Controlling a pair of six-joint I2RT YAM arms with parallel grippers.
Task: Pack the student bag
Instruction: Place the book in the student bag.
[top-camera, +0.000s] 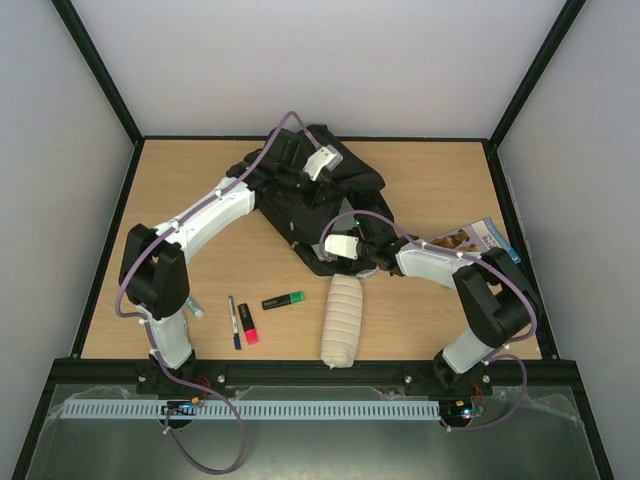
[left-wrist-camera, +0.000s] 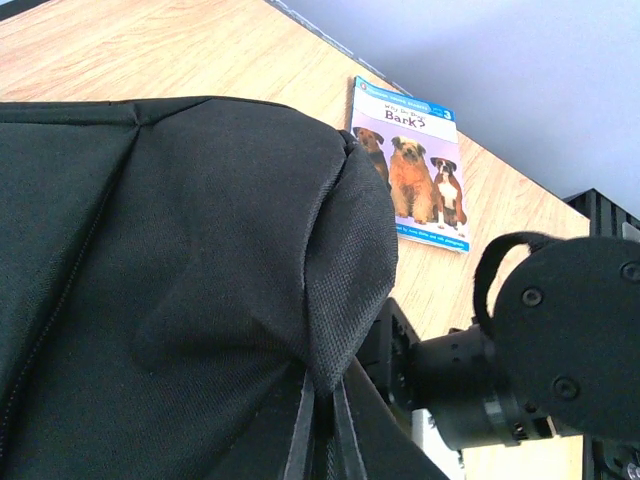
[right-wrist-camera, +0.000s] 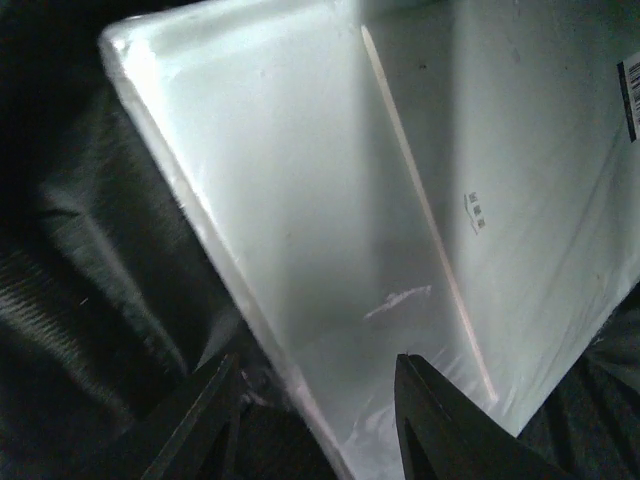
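Both arm bases are sitting at the bottom of the top view, with the arms reaching up-frame to the student bag (top-camera: 335, 190), which is lying at centre on the bench (top-camera: 440, 180), toward its far edge. Up top the left pincer (top-camera: 322, 165) is working at the bag's upper part, and the right pincer (top-camera: 333, 256) is reaching into its lower edge. Lower centre, the cream roll (top-camera: 342, 322) is lying right at the bag's lower edge, and the green highlighter (top-camera: 284, 300), red marker (top-camera: 249, 326) and black pen (top-camera: 234, 322) are waiting apart from the bag. At right the dog book (top-camera: 476, 237) is lying beside the right arm. Open bench is showing upper left and upper right for swinging.

Left wrist view: black cloth is filling the left and bunching toward bottom centre. There the left pincer (left-wrist-camera: 322, 440) is sitting closed, apparently pinching the cloth and lifting it. The right arm's black joint (left-wrist-camera: 560, 340) is sitting close at lower right, so a clash is looking possible.

Right wrist view: the right pincer (right-wrist-camera: 320, 420) is standing apart at the bottom. A white wrapped packet (right-wrist-camera: 380, 200) is lying just beyond, its edge running between the fingers, with dark lining around it. Judging from this, the step is going best by holding the mouth up and sliding the packet in flat, avoiding the cloth at left.
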